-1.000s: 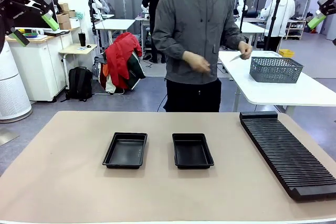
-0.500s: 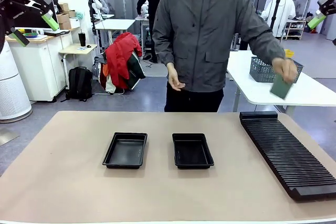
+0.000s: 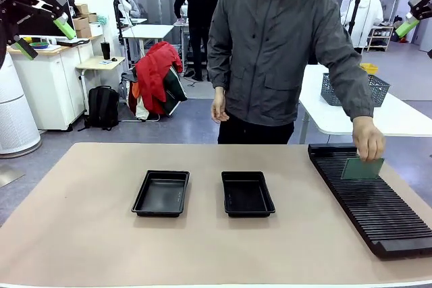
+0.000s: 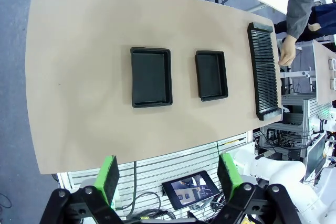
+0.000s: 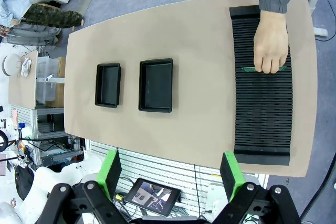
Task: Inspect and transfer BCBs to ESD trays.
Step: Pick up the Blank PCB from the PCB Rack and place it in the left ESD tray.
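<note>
Holding a green BCB (image 3: pixel 362 168) upright by its top edge, the person's hand (image 3: pixel 368 145) rests its lower edge on the ribbed rack (image 3: pixel 385 224), near the rack's far end, along the table's (image 3: pixel 81 234) right edge. Left ESD tray (image 3: pixel 161 193) & right ESD tray (image 3: pixel 247 194) sit mid-table, apart, w/ open tabletop on all sides. Left gripper (image 4: pixel 168 158) & right gripper (image 5: pixel 169 156) hang high above, jaws wide apart, gripping nothing. Vs half a sec ago: hand + board dropped from mid-air onto the rack; trays unmoved.
</note>
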`<action>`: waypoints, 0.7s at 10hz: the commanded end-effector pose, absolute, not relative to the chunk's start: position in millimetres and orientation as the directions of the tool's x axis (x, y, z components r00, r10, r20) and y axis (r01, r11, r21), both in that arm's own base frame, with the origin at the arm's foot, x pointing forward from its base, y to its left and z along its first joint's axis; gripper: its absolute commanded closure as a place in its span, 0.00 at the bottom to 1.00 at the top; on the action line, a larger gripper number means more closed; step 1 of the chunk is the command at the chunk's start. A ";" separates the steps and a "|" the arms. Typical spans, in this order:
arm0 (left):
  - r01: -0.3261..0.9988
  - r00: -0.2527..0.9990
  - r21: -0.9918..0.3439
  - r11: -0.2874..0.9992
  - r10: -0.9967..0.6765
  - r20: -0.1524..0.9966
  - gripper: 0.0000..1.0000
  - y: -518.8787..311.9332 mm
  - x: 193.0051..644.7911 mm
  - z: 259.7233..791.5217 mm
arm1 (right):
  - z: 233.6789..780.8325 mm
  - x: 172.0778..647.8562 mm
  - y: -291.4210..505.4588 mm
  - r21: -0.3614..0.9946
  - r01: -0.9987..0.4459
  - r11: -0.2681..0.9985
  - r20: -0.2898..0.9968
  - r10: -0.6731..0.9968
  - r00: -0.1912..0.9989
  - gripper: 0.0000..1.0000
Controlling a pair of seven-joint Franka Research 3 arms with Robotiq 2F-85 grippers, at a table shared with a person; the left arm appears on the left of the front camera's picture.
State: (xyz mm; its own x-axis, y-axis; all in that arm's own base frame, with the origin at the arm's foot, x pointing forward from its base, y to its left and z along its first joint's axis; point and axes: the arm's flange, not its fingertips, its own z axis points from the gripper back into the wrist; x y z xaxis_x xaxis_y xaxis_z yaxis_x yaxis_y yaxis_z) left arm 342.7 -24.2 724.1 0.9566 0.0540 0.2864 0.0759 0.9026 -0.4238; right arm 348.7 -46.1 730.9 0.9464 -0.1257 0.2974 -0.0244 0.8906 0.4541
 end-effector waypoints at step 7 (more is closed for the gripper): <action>0.076 0.957 -0.419 0.905 0.053 0.287 0.00 -24.0 342.3 724.1 | 730.9 348.7 -45.9 0.454 -0.024 0.891 0.297 -0.126 0.947 0.00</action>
